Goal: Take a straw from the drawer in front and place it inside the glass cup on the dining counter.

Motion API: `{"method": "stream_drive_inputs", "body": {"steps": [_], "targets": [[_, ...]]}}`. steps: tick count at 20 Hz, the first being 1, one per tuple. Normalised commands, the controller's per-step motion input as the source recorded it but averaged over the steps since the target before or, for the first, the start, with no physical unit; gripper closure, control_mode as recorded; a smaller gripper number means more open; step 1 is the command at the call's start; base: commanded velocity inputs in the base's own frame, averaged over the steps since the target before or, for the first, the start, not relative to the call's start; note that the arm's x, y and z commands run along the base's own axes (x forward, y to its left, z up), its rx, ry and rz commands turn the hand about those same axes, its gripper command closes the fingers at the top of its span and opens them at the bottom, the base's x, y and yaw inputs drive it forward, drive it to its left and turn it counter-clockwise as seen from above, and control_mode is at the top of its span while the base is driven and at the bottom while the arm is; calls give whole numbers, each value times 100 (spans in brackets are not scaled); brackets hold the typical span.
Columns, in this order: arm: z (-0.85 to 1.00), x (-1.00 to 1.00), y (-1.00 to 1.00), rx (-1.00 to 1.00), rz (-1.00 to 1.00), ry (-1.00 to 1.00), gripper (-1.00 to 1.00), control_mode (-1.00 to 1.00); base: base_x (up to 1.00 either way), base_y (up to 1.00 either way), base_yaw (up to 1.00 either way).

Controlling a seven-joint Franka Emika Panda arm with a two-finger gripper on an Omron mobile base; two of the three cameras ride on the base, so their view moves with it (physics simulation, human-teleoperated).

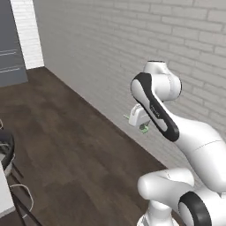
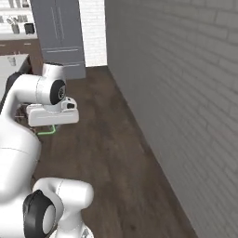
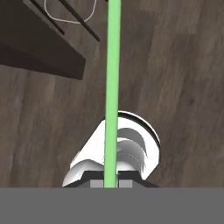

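My gripper (image 3: pixel 111 183) is shut on the thin green straw (image 3: pixel 113 78), which runs straight up the hand view from between the fingertips, over dark wood floor. In the left base view a short green piece of the straw (image 1: pixel 144 128) shows under the white hand, where the gripper (image 1: pixel 141 124) hangs near the brick wall. From the right, the straw (image 2: pixel 46 133) pokes out below the hand. The dining counter (image 2: pixel 14 74) lies at the far left, with a small pale thing (image 2: pixel 11 60) on it that may be the glass cup. The drawer is out of view.
A grey brick wall (image 1: pixel 110 53) runs along the right side. A dark stool (image 1: pixel 6 148) stands by the white counter edge (image 1: pixel 3 194) at the lower left. A grey fridge (image 2: pixel 59 32) stands at the back. Open dark wood floor (image 2: pixel 116 148) lies between.
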Motion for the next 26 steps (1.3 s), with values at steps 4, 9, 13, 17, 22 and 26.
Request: {"method": "stream_drive_inputs", "body": {"steps": [4,9,13,17,22,26], "targets": [[0,0,0,0,0,0,100,100,100,-26,42],[0,0,0,0,0,0,100,100,100,-34,36],[0,0,0,0,0,0,100,100,100,-39,32],[0,0,0,0,0,0,100,100,100,-41,32],[0,0,0,0,0,0,100,100,100,-38,32],[0,0,0,0,0,0,100,100,100,-35,33]]}}
